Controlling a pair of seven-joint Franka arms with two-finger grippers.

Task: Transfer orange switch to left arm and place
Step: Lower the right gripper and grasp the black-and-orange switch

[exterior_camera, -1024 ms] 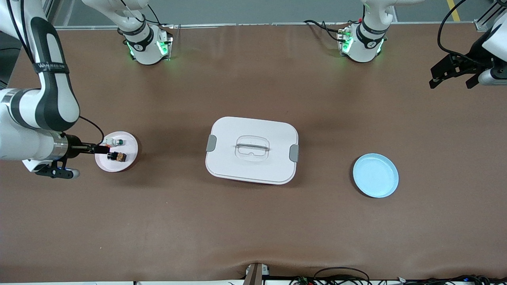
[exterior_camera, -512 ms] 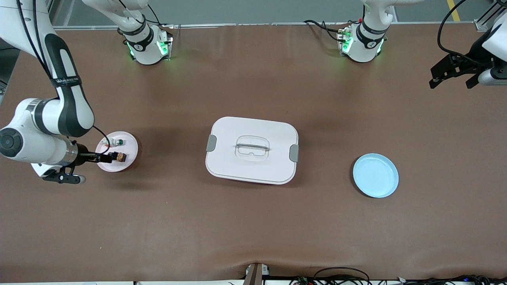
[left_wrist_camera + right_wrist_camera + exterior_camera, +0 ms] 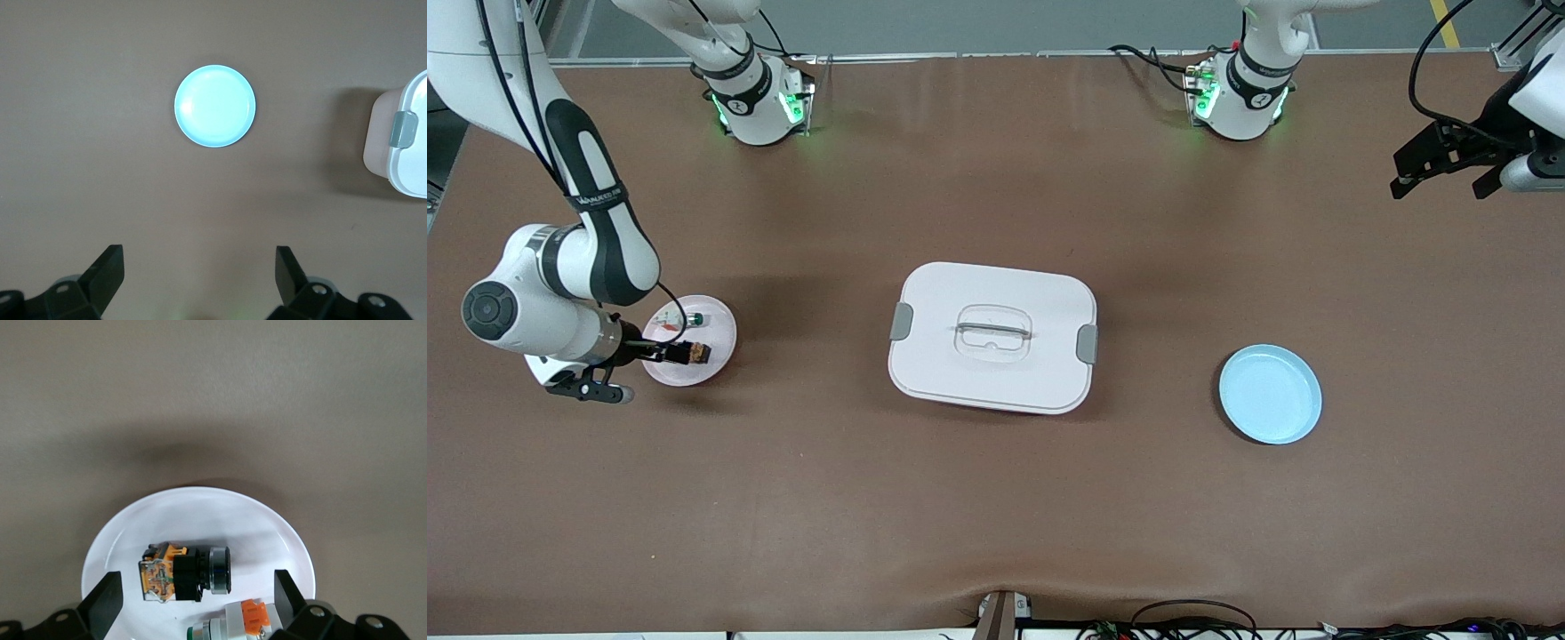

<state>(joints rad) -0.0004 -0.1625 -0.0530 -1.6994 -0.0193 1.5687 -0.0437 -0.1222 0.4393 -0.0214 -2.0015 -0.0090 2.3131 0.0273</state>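
The orange switch is a small black barrel with a silver ring and an orange rear block. It lies on its side on a small white plate at the right arm's end of the table. In the front view the orange switch is on the part of the plate nearer the camera. My right gripper hangs open just over this plate, and the switch shows between its two fingers. The white box stands mid-table. My left gripper waits open and empty, high over the left arm's end.
A white part with a green cap lies on the same plate beside the switch. A light blue plate sits between the box and the left arm's end. The brown table spreads around them.
The right arm has swung its elbow in over the table. Its gripper has shifted across the white plate toward the switch. The left arm has not moved.
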